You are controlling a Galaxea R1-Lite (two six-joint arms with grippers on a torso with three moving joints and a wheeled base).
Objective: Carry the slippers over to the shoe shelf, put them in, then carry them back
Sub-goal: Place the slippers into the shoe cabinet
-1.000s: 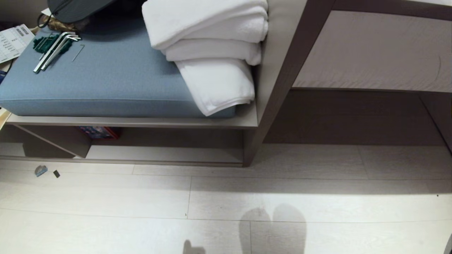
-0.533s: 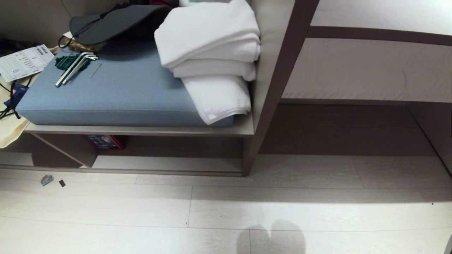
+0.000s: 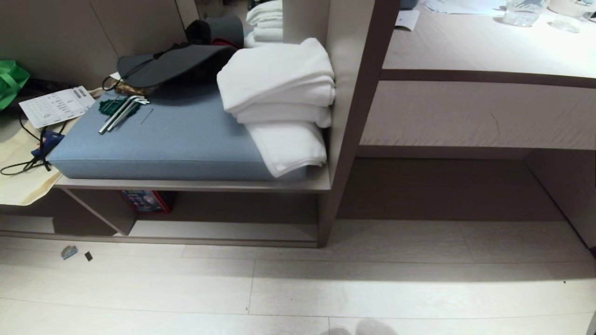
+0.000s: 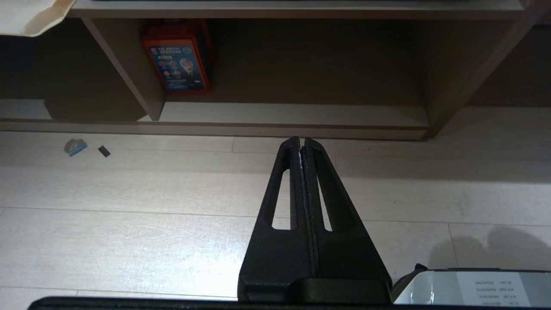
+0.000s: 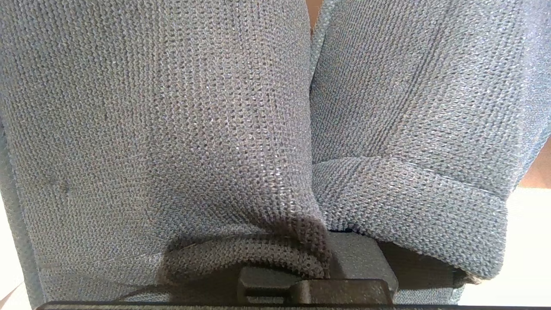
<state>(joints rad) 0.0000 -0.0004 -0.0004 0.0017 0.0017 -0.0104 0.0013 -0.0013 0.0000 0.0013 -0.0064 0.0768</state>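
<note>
The slippers (image 5: pixel 155 120) are grey-blue knitted fabric and fill the right wrist view, two uppers side by side. My right gripper (image 5: pixel 344 262) is shut on them; only its dark base shows under the folded fabric. In the head view neither the slippers nor an arm appears, only a faint shadow on the floor at the bottom edge. The shoe shelf (image 3: pixel 223 230) is the low taupe cubby under the cushioned bench, also ahead in the left wrist view as shoe shelf (image 4: pixel 292 114). My left gripper (image 4: pixel 302 142) is shut and empty, held above the floor and pointing at the shelf's front lip.
A red box (image 4: pixel 178 58) stands in the cubby's left part. A blue cushion (image 3: pixel 177 139) carries folded white towels (image 3: pixel 279 102), hex keys (image 3: pixel 122 111) and a dark hat (image 3: pixel 172 65). An upright panel (image 3: pixel 354 116) divides bench from desk counter (image 3: pixel 489 51). Small scraps (image 3: pixel 69 251) lie on the floor.
The head camera has tilted up: the whole scene has slid down the picture, the desk top has come into view, and the slippers' shadow has sunk to the bottom edge.
</note>
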